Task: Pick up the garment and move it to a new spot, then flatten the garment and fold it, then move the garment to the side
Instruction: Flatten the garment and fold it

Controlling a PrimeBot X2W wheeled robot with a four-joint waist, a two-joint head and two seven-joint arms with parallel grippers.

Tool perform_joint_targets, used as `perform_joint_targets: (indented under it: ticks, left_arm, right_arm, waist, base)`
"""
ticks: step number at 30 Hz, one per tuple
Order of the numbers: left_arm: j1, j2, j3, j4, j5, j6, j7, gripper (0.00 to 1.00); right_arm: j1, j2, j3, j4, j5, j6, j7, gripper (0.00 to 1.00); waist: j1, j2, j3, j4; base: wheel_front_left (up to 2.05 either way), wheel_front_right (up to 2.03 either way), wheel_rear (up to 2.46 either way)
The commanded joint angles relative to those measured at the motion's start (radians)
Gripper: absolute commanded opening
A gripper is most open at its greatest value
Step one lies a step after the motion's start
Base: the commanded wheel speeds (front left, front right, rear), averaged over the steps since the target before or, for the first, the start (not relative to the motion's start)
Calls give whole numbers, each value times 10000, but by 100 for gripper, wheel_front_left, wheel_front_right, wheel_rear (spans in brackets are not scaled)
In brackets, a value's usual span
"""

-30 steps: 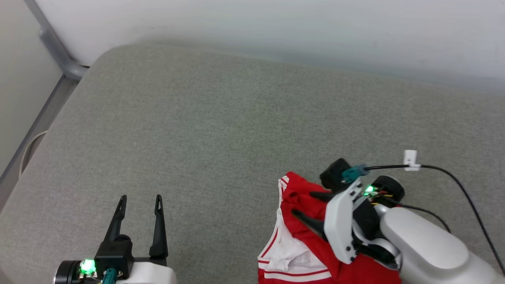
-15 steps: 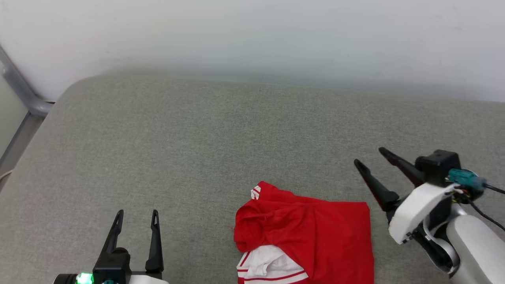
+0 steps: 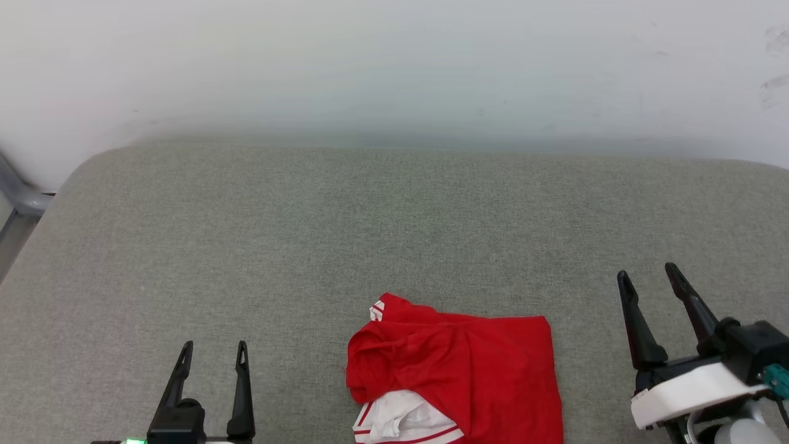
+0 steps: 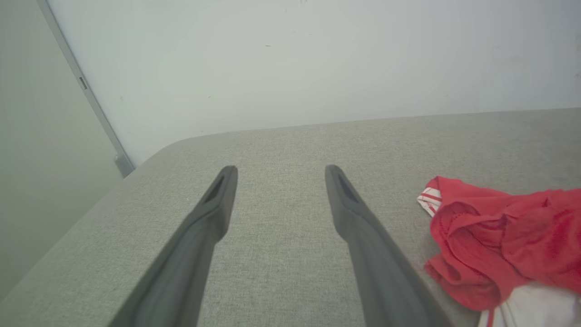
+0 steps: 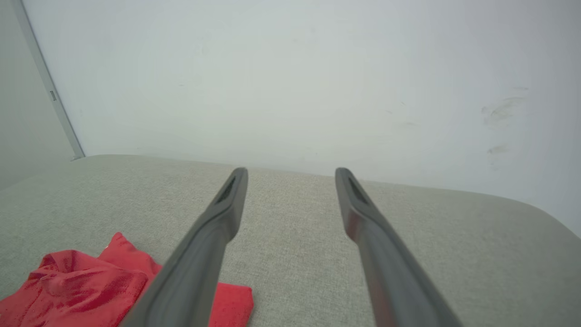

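Observation:
The garment [image 3: 468, 364] lies crumpled on the grey cushion [image 3: 308, 246] near the front edge, red cloth on top and a white striped sleeve poking out below. It also appears at the right of the left wrist view as the garment [image 4: 499, 240] and at the lower left of the right wrist view as the garment [image 5: 81, 286]. My left gripper [image 3: 212, 346] stands open at the lower left, well apart from the cloth. My right gripper [image 3: 647, 273] stands open to the right of the cloth, holding nothing. Both pairs of fingers are empty: left gripper [image 4: 277, 170], right gripper [image 5: 290, 172].
A pale wall [image 3: 394, 61] runs behind the cushion. A grey metal frame [image 3: 15, 197] stands at the far left beyond the cushion's rounded corner. Bare cushion stretches behind and to the left of the cloth.
The right gripper has lifted off the garment and swung out to its right, empty. The head view has tilted up, so the whole scene has shifted. The left gripper has stayed put.

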Motion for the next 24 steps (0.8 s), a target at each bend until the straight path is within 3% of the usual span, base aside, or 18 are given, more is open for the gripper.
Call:
perform_joint_targets:
  ticks: [1,10,24]
  left_arm:
    - [141,34,-26,-27,10,38,-70,100]
    - [305,33,-60,-195,-37,76,-70,100]
    - [404,75,-152,-202,-54,77,-70,100]
  right_arm:
    - [655,496,-384,-461,-275,-10,-115,100]
    - [1956,1271,-846,-1512,-648,-10,-183,100]
    - [2417,1534,-1022,-1743,-758,-10,-176,100]
  waist:
    - [1,0,-78,-47]
    - [1,0,-179,-73]
    - [1,0,-291,-16]
  base:
    - [0,0,0]
    - [0,0,0]
    - [0,0,0]
